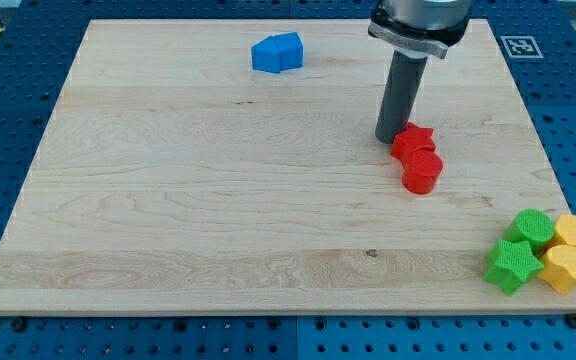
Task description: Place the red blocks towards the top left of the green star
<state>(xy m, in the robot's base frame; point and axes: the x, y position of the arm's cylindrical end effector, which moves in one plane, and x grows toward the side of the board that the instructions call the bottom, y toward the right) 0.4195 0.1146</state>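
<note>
Here, my tip [387, 139] touching red star [412, 141], no readable writing

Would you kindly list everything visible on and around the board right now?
red star: one, red, right of centre, touching the red cylinder
red cylinder: one, red, just below the star
green star: one, green, bottom right corner
green cylinder: one, green, above the green star
yellow blocks: two, yellow, bottom right edge
blue blocks: two, blue, top centre, touching
wooden board: one, light wood
my tip: one, dark, against the red star's left side
</note>
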